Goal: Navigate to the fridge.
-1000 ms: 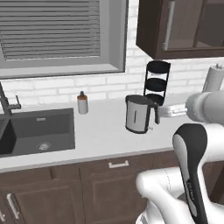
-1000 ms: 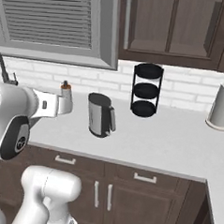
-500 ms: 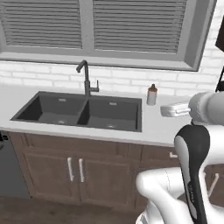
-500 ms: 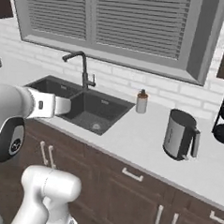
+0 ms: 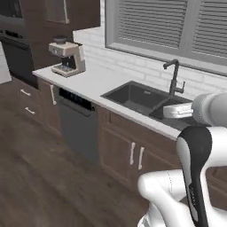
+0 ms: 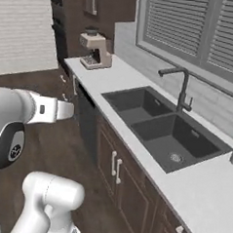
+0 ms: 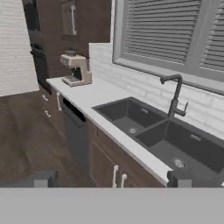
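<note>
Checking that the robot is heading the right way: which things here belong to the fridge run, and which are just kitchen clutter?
Job: the gripper, open and carrying nothing as the base drives.

Just there:
coffee machine
double sink
faucet
dishwasher
wall oven
window blinds

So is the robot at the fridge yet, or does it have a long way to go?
Not yet. No grey fridge is in sight. Right now the robot faces the double sink with its dark faucet, and further along the counter stands a coffee machine beside dark cabinets. Its end effector holds nothing. Left: keep driving until the fridge comes into view.
</note>
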